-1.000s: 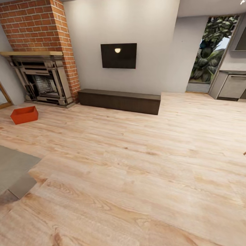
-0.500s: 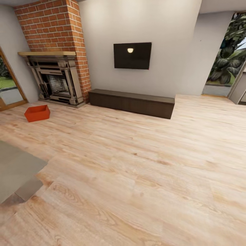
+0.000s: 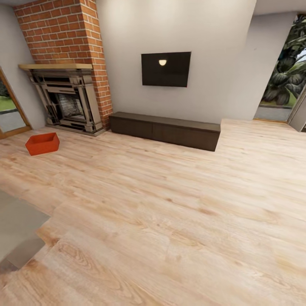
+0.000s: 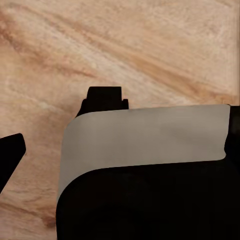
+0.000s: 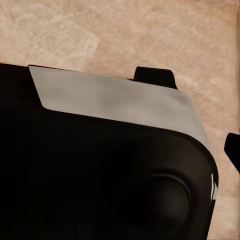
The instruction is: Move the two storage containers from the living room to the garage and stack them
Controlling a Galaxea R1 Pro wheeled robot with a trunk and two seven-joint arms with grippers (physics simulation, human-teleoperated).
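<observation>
One orange-red storage container [image 3: 41,143] sits on the light wood-plank floor of the living room, far left in the head view, in front of the brick fireplace [image 3: 68,100]. It is several steps away from me. In the left wrist view my left gripper [image 4: 60,119] hangs over the planks with its dark fingers [image 4: 11,152] apart and nothing between them. In the right wrist view my right gripper [image 5: 196,107] also has its fingertips [image 5: 155,76] spread and empty, partly hidden behind my own dark and grey body.
A black TV [image 3: 165,69] hangs on the white wall above a long low dark-brown cabinet [image 3: 165,130]. A grey mat or platform [image 3: 17,225] lies at the near left. A glass door [image 3: 10,112] is far left, and an opening with plants [image 3: 282,80] is far right.
The head view has swung left, so the fireplace, TV and cabinet sit further right in the picture. The container itself has not moved on the floor.
</observation>
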